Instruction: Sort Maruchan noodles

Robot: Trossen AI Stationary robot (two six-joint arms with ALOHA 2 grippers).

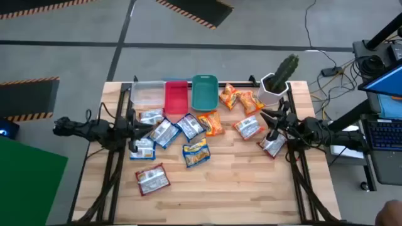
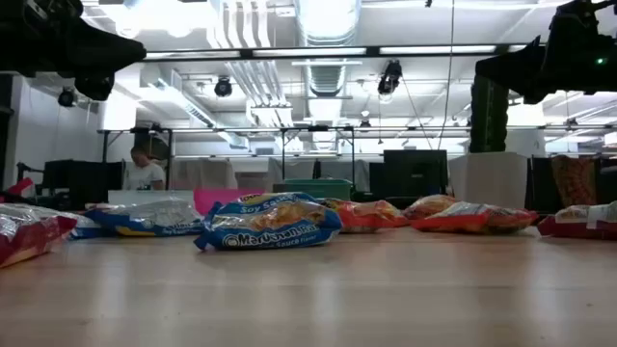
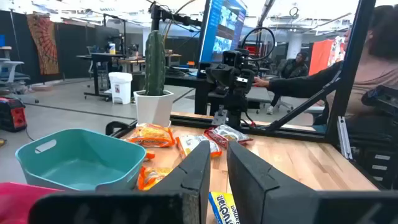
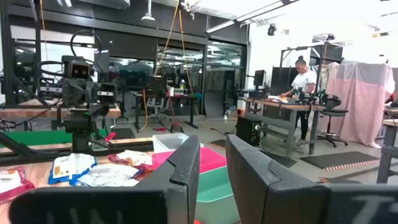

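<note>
Several Maruchan packets lie flat on the wooden table. Blue ones cluster left of centre. A blue and yellow one lies in the middle and a red one nearer the front edge. Orange ones and red ones lie to the right. My left gripper hovers above the blue cluster, narrowly open and empty. My right gripper hovers above the right-hand packets, also narrowly open and empty.
Clear, red and teal bins stand in a row at the table's far edge. A cactus in a white pot stands at the far right corner. The table's near half has bare wood. People sit or stand in the room beyond.
</note>
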